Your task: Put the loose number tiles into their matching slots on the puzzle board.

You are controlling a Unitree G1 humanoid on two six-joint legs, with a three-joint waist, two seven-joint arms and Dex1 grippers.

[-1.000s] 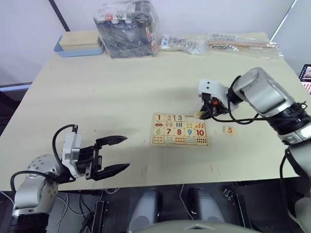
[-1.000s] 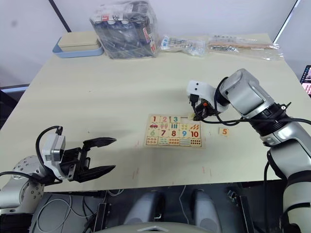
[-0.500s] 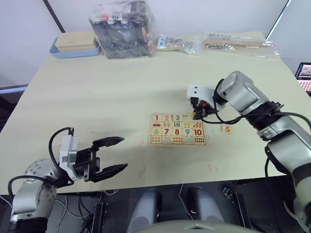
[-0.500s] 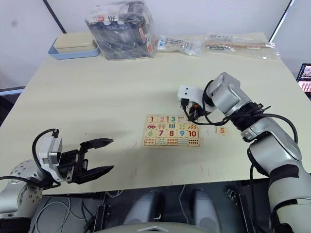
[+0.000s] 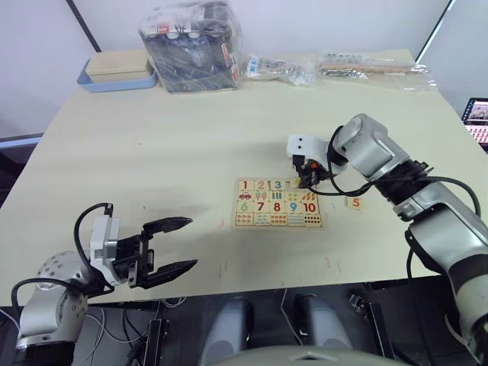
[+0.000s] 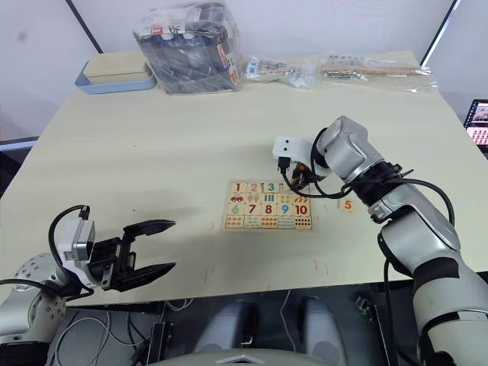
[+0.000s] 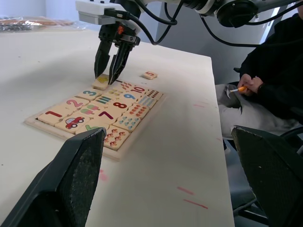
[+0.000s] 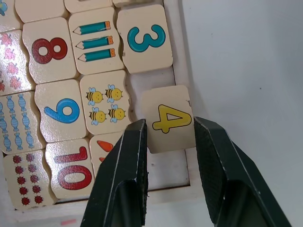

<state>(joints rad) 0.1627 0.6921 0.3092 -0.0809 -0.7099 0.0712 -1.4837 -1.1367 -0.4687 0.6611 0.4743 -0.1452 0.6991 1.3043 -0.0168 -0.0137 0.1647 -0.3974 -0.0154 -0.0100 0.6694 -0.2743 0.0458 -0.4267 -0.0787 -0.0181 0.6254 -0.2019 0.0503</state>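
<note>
The right tool (image 8: 165, 137) has moved left over the last second and now sits at the far right corner of the flat rectangular light-wood puzzle board (image 5: 277, 204), its two black fingers set either side of the small square light-wood tile with a yellow 4 (image 8: 167, 118). The tile lies skewed, overlapping the board's rim and only partly over the empty slot (image 8: 165, 163) beside the blue 3, so seating likely remains. The orange 5 tile (image 5: 355, 203) waits on the table (image 5: 168, 152) right of the board. The left tool (image 5: 169, 248) hangs released, well apart.

Bright, even indoor light, soft faint shadows, sharp overall, with near black fingers blurred in the left wrist view.
</note>
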